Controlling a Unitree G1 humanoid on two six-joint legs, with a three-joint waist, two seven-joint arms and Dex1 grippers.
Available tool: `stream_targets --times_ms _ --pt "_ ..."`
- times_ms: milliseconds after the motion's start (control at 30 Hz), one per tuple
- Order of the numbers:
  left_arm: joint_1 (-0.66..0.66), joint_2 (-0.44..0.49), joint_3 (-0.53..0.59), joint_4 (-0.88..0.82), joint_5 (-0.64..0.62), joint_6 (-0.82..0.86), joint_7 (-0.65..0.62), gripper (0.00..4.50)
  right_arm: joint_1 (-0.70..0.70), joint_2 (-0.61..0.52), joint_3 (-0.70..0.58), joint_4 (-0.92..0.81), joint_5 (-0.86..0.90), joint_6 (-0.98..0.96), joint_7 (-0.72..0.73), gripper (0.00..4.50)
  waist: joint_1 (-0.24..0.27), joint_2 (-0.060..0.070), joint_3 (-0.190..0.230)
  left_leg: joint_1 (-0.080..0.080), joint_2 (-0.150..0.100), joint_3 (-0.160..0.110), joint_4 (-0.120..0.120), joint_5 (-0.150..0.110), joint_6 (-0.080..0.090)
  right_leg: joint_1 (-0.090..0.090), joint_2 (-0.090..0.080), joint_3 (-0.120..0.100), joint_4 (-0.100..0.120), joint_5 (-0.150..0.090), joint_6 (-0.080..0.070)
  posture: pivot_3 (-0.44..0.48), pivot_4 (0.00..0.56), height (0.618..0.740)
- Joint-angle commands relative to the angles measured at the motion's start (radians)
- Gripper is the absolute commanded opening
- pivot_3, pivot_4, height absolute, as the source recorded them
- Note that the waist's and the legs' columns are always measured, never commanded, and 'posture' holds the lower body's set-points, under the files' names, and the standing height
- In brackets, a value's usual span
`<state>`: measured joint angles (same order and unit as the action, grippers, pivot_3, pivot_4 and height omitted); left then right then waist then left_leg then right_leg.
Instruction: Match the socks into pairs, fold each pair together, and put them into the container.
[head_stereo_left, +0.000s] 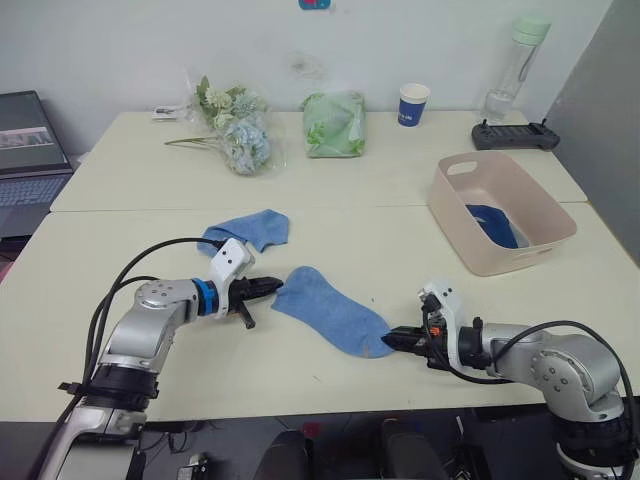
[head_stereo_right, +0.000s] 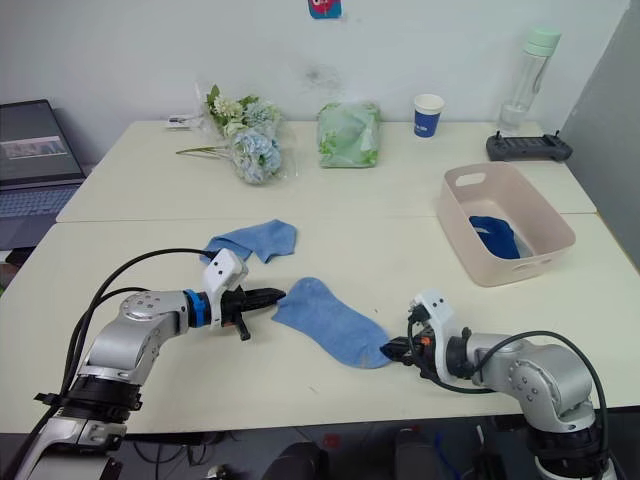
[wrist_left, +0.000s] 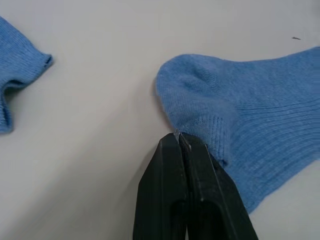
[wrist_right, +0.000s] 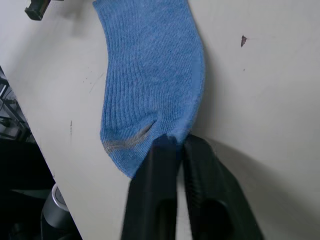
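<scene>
Both grippers pinching the same blue sock, one at each end.

Left gripper (head_stereo_left: 272, 286) is clamping the near sock (head_stereo_left: 330, 310) at its left edge, right gripper (head_stereo_left: 393, 339) is clenching its near-right end. A second light blue sock (head_stereo_left: 248, 231) is lying just behind, and the pink tub (head_stereo_left: 497, 211) is sitting far right with dark blue fabric (head_stereo_left: 495, 224) inside.

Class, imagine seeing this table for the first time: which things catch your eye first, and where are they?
The light blue sock lies stretched across the near table, the left gripper shut on one end and the right gripper shut on the other. A second light blue sock lies crumpled just behind. Far right stands the pink tub, something dark blue inside.
</scene>
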<state>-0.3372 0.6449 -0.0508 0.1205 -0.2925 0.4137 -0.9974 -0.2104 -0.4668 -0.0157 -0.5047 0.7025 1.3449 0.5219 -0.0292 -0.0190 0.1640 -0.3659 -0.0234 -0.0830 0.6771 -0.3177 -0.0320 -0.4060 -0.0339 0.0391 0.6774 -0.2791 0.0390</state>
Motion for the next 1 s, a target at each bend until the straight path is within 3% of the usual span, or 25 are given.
stream_targets --times_ms 33,267,400,533,767,1000 --pt "0.031 0.02 0.035 -0.079 -0.029 0.019 -0.007 0.0 -0.028 -0.023 -0.008 0.008 -0.003 -0.056 0.015 0.01 0.0 0.0 0.0 0.0 0.0 0.0 0.0 0.0 0.0 0.0 0.0 0.0 0.0 0.0 0.0 0.0 0.15 0.74" --pt "0.124 0.056 0.09 -0.208 -0.076 0.083 0.003 0.0 -0.118 -0.101 0.037 0.116 -0.057 -0.159 0.067 0.01 -0.001 0.0 0.0 0.0 0.0 0.0 0.0 0.0 0.0 0.0 0.0 0.0 0.0 0.0 0.0 0.0 0.15 0.74" --pt "0.111 0.03 0.142 -0.207 -0.093 0.07 0.054 0.0 -0.146 -0.133 0.06 0.16 -0.063 -0.191 0.11 0.01 0.002 0.0 0.0 0.0 0.0 0.0 0.0 0.0 0.0 0.0 0.0 0.0 0.0 0.0 0.0 0.0 0.15 0.74" --pt "0.07 0.017 0.14 -0.188 -0.098 0.07 0.061 0.85 -0.152 -0.158 0.086 0.175 -0.073 -0.217 0.142 0.0 0.003 0.0 0.0 0.0 0.0 0.0 0.0 0.0 0.0 0.0 0.0 0.0 -0.001 0.0 0.0 0.0 0.15 0.74" --pt "-0.006 -0.027 0.053 -0.084 -0.024 0.061 0.095 3.09 -0.151 -0.146 0.09 0.164 -0.071 -0.215 0.14 0.0 0.002 0.0 0.0 0.0 0.0 0.001 0.0 0.0 0.0 0.0 0.0 0.0 0.0 0.0 0.0 0.0 0.15 0.74" --pt "-0.027 -0.016 -0.01 0.007 0.031 0.04 0.058 3.09 -0.14 -0.142 0.066 0.14 -0.059 -0.199 0.126 0.0 0.002 0.0 0.0 0.0 0.0 0.001 0.0 0.0 0.0 0.0 0.0 0.0 0.0 0.0 0.0 0.0 0.15 0.74"
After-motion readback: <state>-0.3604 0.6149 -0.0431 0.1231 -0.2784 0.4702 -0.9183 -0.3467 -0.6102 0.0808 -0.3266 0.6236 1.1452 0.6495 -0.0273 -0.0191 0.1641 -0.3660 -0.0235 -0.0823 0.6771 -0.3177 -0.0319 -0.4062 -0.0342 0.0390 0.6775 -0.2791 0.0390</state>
